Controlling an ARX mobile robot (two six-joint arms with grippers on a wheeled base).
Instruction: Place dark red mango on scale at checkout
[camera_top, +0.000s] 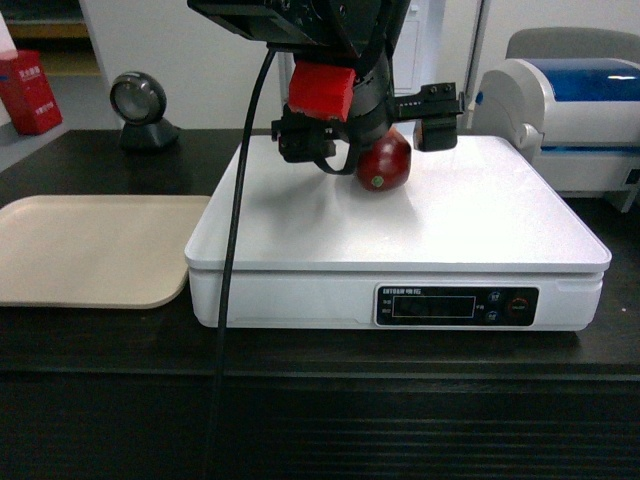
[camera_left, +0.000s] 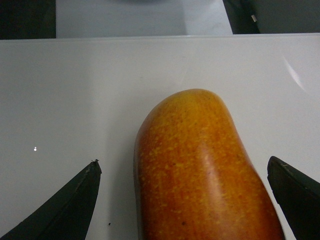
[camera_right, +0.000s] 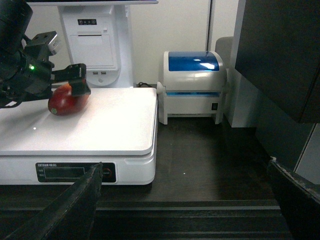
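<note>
The dark red mango (camera_top: 386, 161) is lying on the white top of the scale (camera_top: 470, 225), toward its back half and a little left of centre, and my left gripper (camera_top: 368, 128) is hanging right over it with its fingers (camera_left: 65, 210) spread wide, one on each side of the fruit and neither touching it in the wrist view. There the skin (camera_left: 200, 175) is looking orange-red and glossy, lying lengthwise between the fingertips. The beige tray (camera_top: 90, 250) is sitting just beside the scale's left edge on the black checkout (camera_top: 100, 350), with nothing showing in it. To the right the white-and-blue printer (camera_right: 192, 85) is standing close to the scale, leaving a narrow strip of counter between them. My right gripper (camera_right: 185, 200) is holding back near the counter's front edge, fingers apart, carrying nothing. Whether the mango is resting fully flat I cannot quite tell.
</note>
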